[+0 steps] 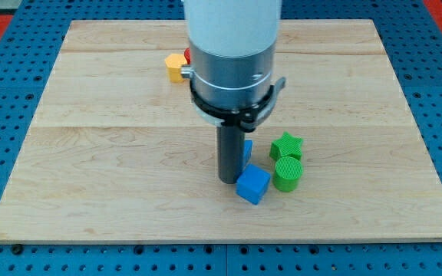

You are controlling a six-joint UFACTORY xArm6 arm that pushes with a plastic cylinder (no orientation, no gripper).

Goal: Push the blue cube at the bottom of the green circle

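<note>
The blue cube [252, 185] lies on the wooden board [113, 153], right of centre and toward the view's bottom. The green circle [288, 173] stands just to its right, almost touching it. My tip [229, 179] rests on the board against the cube's upper left side. A second blue block [247, 150] shows partly behind the rod; its shape cannot be made out.
A green star [286, 146] sits directly above the green circle, touching it. A yellow block [176, 67] and a red block [186, 55], mostly hidden by the arm's white and grey body [232, 46], lie near the view's top.
</note>
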